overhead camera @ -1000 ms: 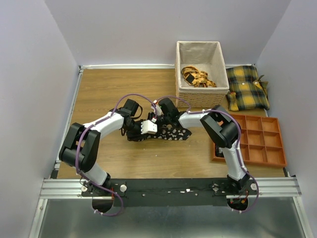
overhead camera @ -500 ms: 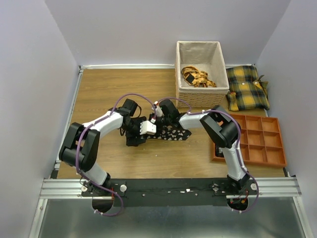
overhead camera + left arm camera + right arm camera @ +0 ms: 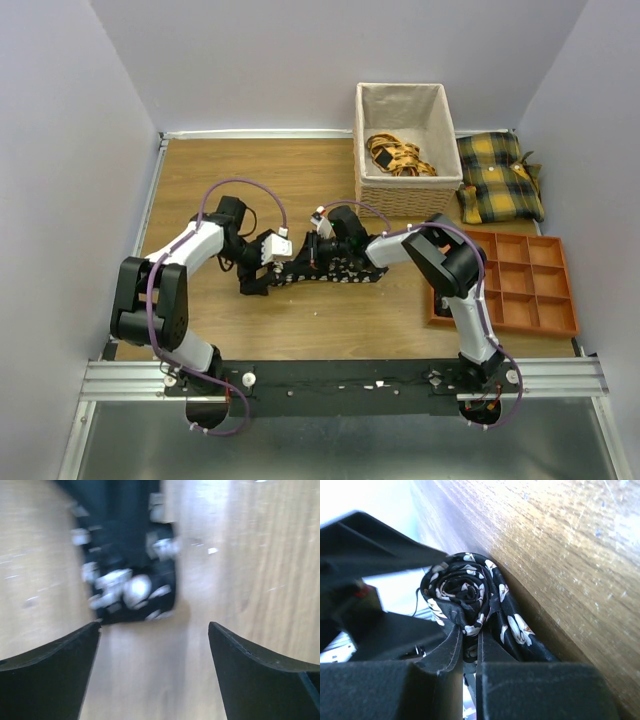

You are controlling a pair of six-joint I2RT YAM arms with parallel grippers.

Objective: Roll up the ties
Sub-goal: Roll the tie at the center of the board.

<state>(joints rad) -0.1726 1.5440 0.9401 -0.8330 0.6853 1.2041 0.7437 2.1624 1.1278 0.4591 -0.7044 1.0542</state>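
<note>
Tie [image 3: 340, 268] stretched across the middle of the worktop [image 3: 200, 180], with part of it wound into a tight coil [image 3: 465, 587]. Your right tool [image 3: 468, 636] is nearly closed and pinches the coil at its lower edge, probably so the turns cannot spring loose. Your left tool [image 3: 154, 630] stands wide open above the worktop, holding and touching nothing. The blurred end of the tie [image 3: 131, 585] lies just ahead of its fingers, apart from them. Read this as mid-roll: the loose length likely needs straightening before you wind further.
</note>
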